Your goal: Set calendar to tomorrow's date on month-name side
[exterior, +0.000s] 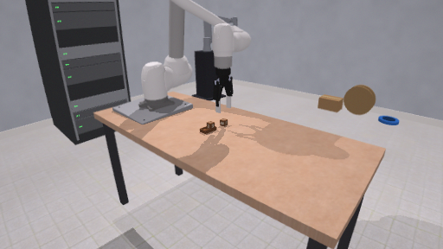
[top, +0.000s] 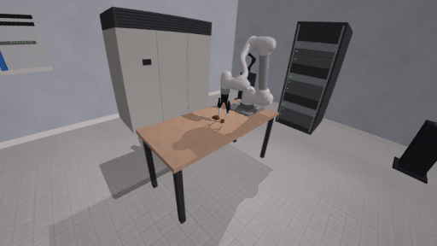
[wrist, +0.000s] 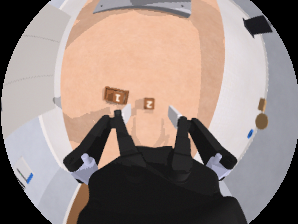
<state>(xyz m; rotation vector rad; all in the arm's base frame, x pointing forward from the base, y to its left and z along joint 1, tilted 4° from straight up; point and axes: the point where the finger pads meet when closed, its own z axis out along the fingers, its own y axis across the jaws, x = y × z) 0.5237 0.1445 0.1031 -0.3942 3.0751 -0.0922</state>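
Note:
A small brown tray [exterior: 208, 130] lies on the table with one cube [exterior: 210, 124] standing in it. A second cube [exterior: 223, 122] stands on the table just right of the tray, outside it. In the wrist view the tray [wrist: 116, 95] is to the left and the loose cube [wrist: 149, 103] is near the middle, both far below. My gripper [exterior: 223, 103] hangs point-down well above the table, above and a little behind the loose cube. Its fingers are open with nothing between them. The digits on the cubes are 1 in the tray and 2 on the loose cube.
The arm's grey base plate [exterior: 152, 108] sits at the table's far end. A black server rack [exterior: 78, 65] stands behind the table. On the floor beyond are a cardboard box [exterior: 330, 103], a round wooden disc [exterior: 359, 99] and a blue ring [exterior: 388, 120].

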